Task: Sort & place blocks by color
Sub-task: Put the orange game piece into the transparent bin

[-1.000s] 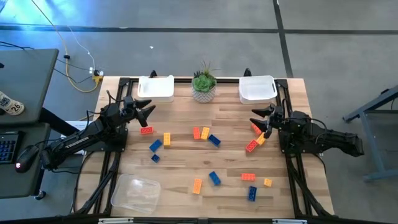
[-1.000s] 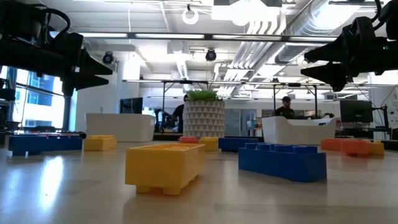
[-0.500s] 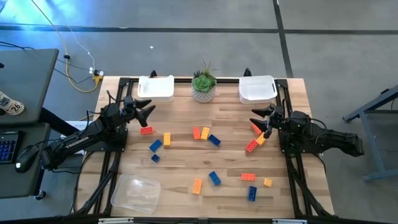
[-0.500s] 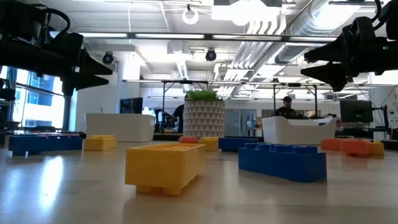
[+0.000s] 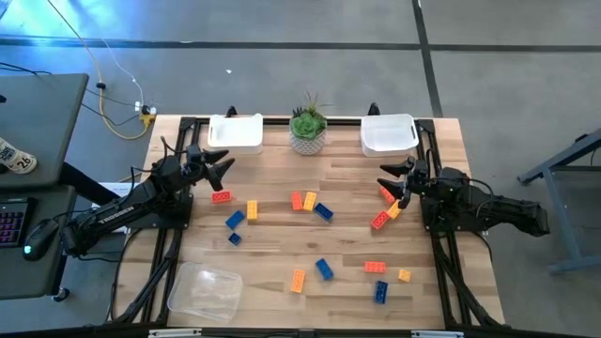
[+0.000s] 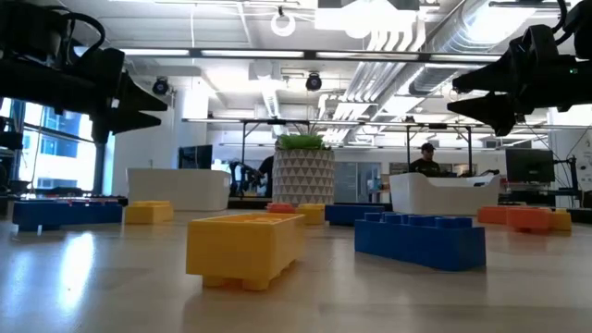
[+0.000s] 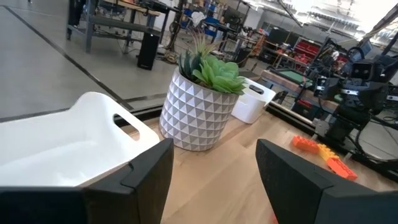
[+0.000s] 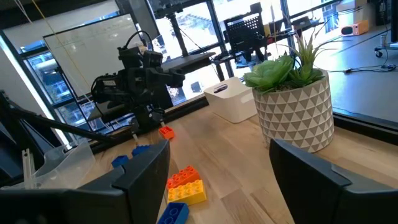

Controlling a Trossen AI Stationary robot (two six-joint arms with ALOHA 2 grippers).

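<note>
Both hands raised above table, fingers spread, empty; left hand near red block; right hand over orange blocks.

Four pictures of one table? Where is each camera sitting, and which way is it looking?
High: overhead, straight down on the table; both arms show.
Low: at tabletop height, facing the room past blocks; grippers overhead.
Left wrist: on the left arm, facing the potted plant; its open fingers below.
Right wrist: on the right arm, same plant; its open fingers below.
All share the plant.
</note>
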